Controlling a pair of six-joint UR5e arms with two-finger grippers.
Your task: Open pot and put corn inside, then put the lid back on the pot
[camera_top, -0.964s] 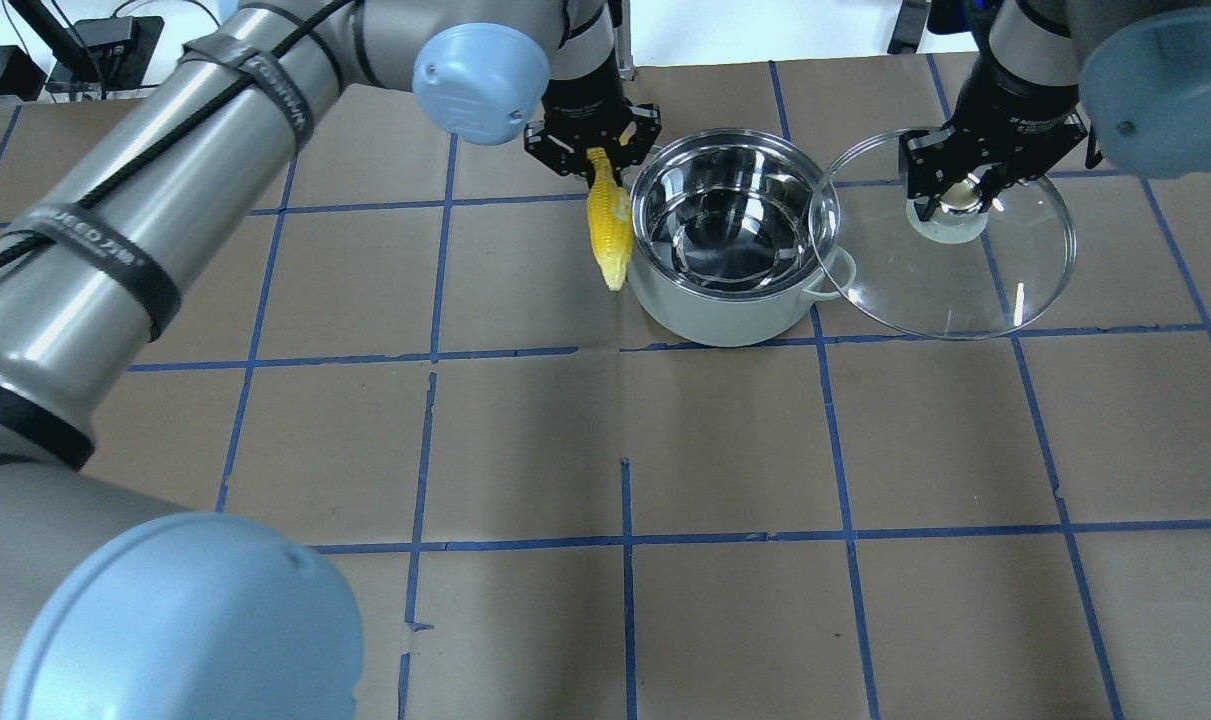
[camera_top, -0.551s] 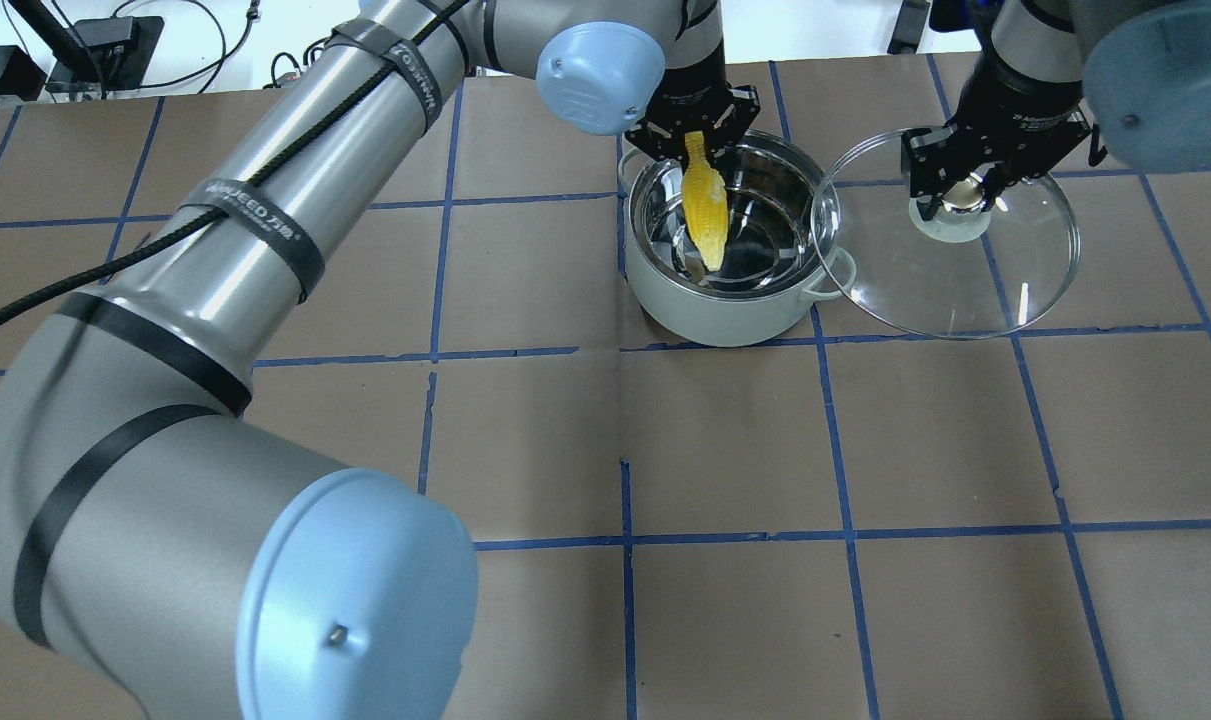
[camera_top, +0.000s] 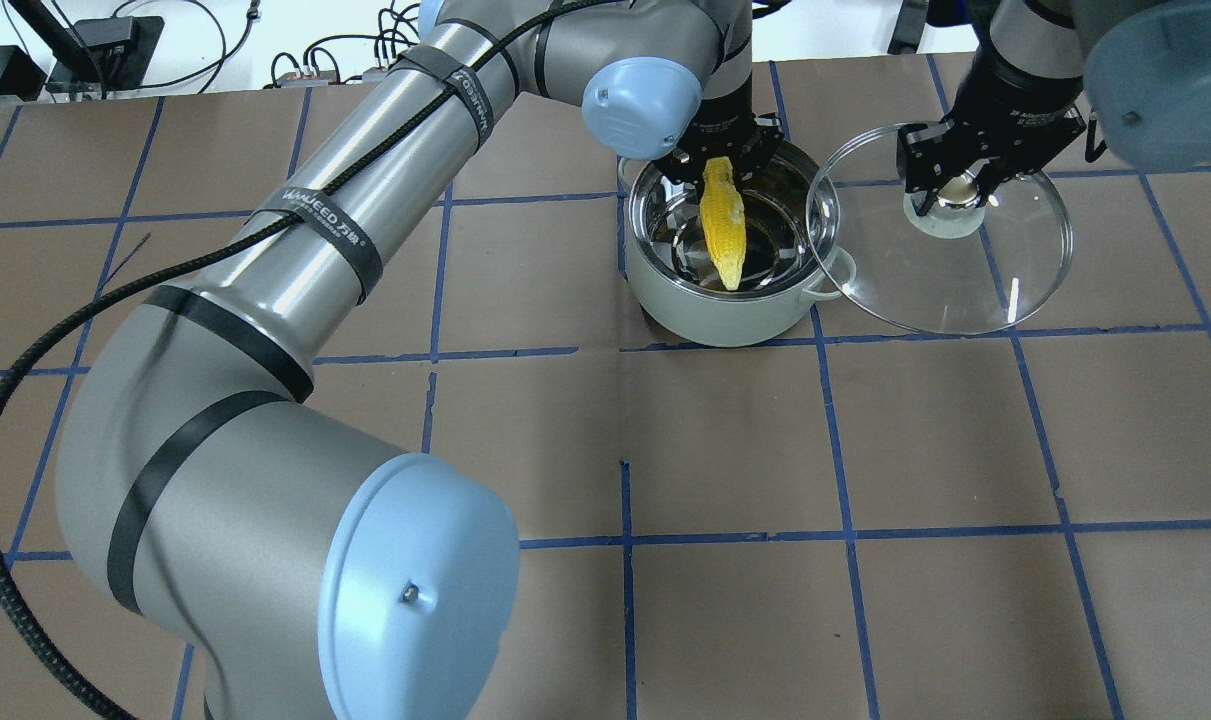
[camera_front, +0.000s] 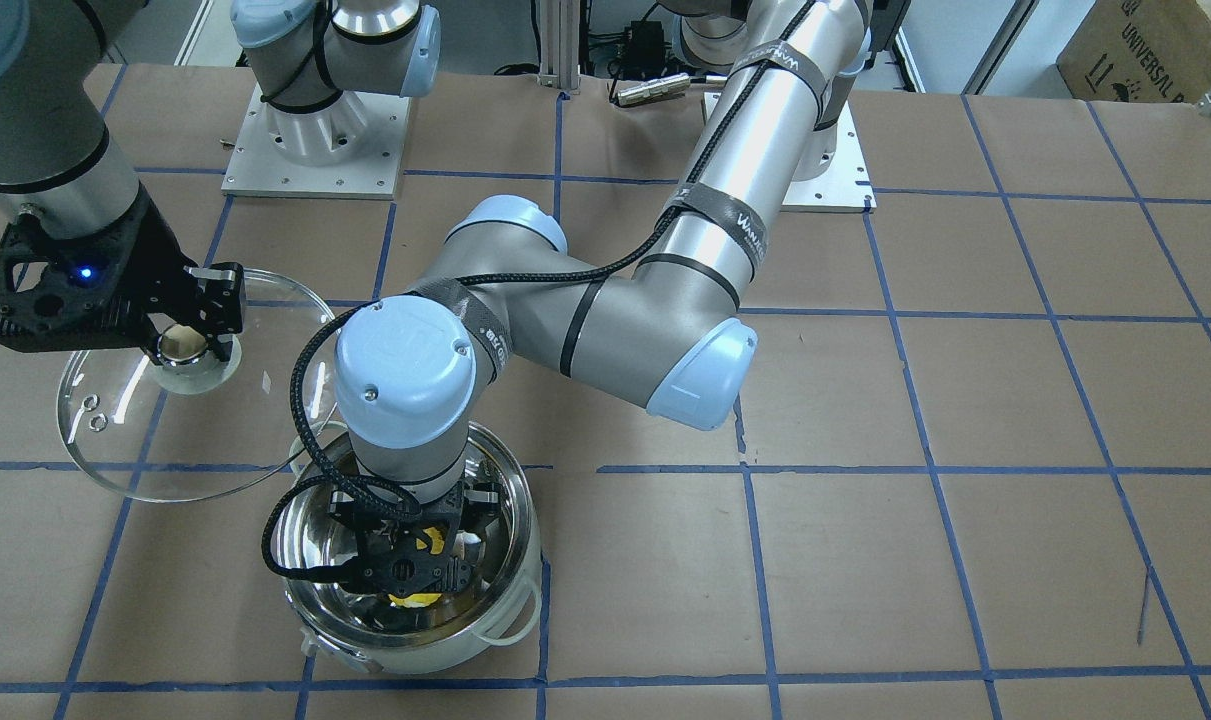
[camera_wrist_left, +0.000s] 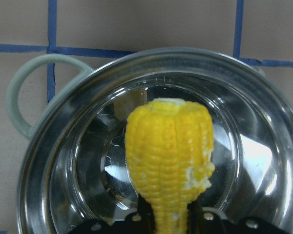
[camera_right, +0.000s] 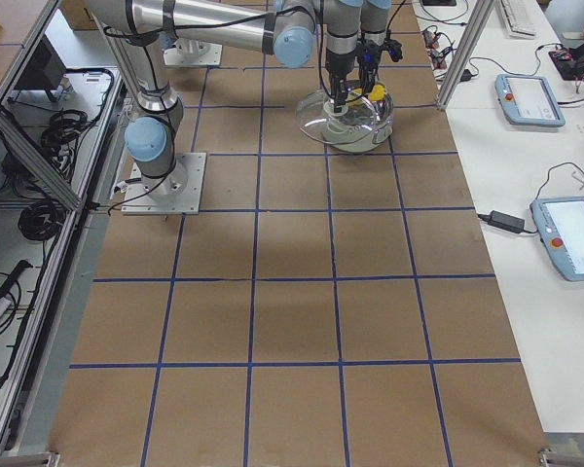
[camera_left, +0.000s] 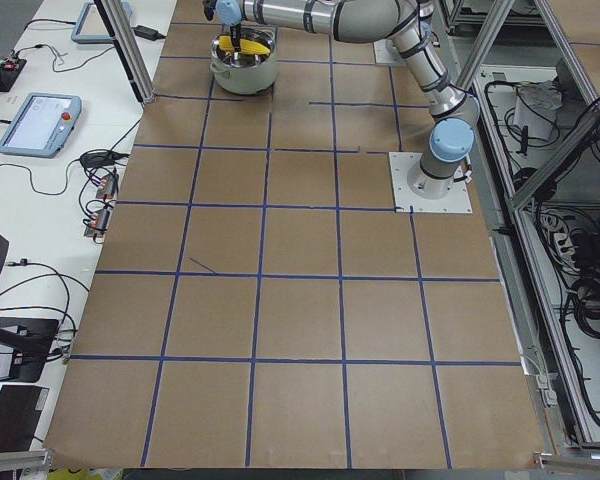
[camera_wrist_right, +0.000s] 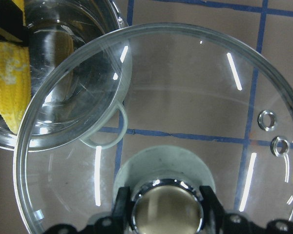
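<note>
Corn (camera_top: 722, 225) shifted over pot (camera_top: 705, 315), lid (camera_top: 1005, 270) held alongside

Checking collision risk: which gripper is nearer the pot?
Left. The left gripper hangs over the pot, holding the corn; the right gripper holds the lid beside it.

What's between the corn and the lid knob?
Overhead view: only the pot's right rim and loop handle, overlapped by the lid's clear glass edge. Nothing else between corn and knob.

Corn (camera_front: 412, 600) — mostly behind left tool (camera_front: 405, 568)
</note>
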